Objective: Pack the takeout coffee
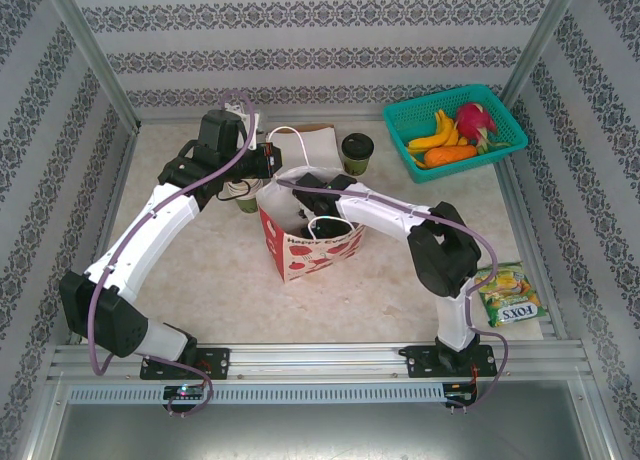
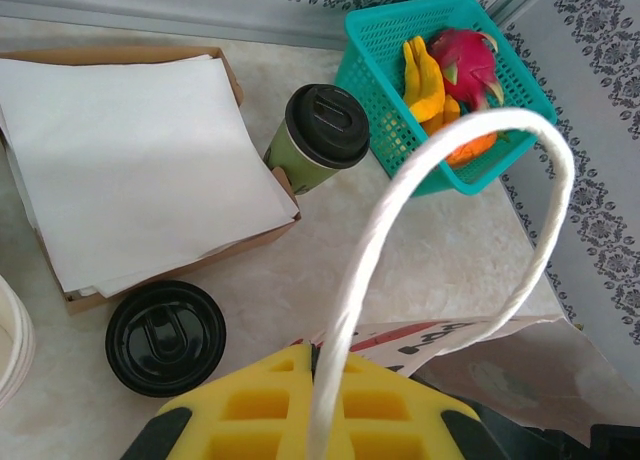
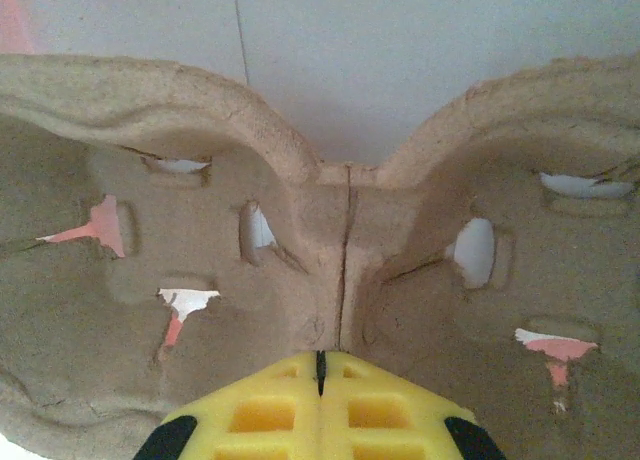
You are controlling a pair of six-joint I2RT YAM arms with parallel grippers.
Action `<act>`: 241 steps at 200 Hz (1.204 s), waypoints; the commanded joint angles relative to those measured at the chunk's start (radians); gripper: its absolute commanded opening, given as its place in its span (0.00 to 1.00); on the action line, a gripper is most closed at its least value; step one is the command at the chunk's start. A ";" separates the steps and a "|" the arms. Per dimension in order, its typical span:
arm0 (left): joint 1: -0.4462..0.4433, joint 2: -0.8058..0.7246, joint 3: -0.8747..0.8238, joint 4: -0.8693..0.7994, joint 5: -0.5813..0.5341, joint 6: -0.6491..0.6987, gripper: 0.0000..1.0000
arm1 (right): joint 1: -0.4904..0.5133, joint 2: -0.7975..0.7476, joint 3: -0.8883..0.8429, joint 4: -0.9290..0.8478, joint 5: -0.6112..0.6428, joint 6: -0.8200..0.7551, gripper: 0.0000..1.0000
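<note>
Showing the table (image 1: 200, 270) from above, with the red-flowered paper bag (image 1: 310, 255) standing open at its centre. The left arm reaches to the bag's far left rim. The right arm bends over the mouth and down inside.

Within the bag lies the brown cup carrier (image 3: 350, 210), with no cup in either well. The right gripper (image 3: 320, 365) has its jaws pressed together at the carrier's middle rib, apparently pinching it.

The takeout coffee (image 1: 357, 152), lidded and upright with its long axis vertical, stands on the table outside the bag. It is just beyond the bag's far right corner and near the teal basket (image 1: 455, 130). It lies far and right of both sets of jaws, nearer the right gripper.

The left gripper (image 2: 318, 365) pinches the bag's white cord handle (image 2: 350, 280), holding the mouth up.

On this evidence the right arm is the better placed to fetch the cup, closing on its side wall or coming down over the lid.
</note>
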 commanded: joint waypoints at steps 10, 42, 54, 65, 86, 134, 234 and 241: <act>0.005 0.010 0.032 -0.019 0.040 0.024 0.00 | 0.008 0.044 0.031 -0.041 0.043 0.017 0.00; 0.006 0.007 0.032 -0.027 0.040 0.031 0.00 | 0.009 -0.012 0.073 -0.037 -0.010 0.013 0.00; 0.005 0.007 0.031 -0.027 0.042 0.032 0.00 | 0.009 -0.041 0.078 -0.022 -0.015 0.019 0.00; 0.005 0.008 0.031 -0.027 0.043 0.034 0.00 | 0.005 -0.061 0.078 0.000 -0.015 0.027 0.00; 0.006 0.007 0.032 -0.028 0.050 0.035 0.00 | -0.001 -0.069 0.074 0.043 0.022 0.039 0.00; 0.006 0.009 0.037 -0.041 0.053 0.042 0.00 | -0.006 -0.003 0.080 0.069 0.120 0.035 0.01; 0.006 0.019 0.046 -0.050 0.058 0.045 0.00 | 0.005 -0.014 0.061 0.057 0.101 0.037 0.03; 0.006 0.019 0.046 -0.049 0.055 0.046 0.00 | 0.008 -0.029 0.060 0.058 0.095 0.031 0.03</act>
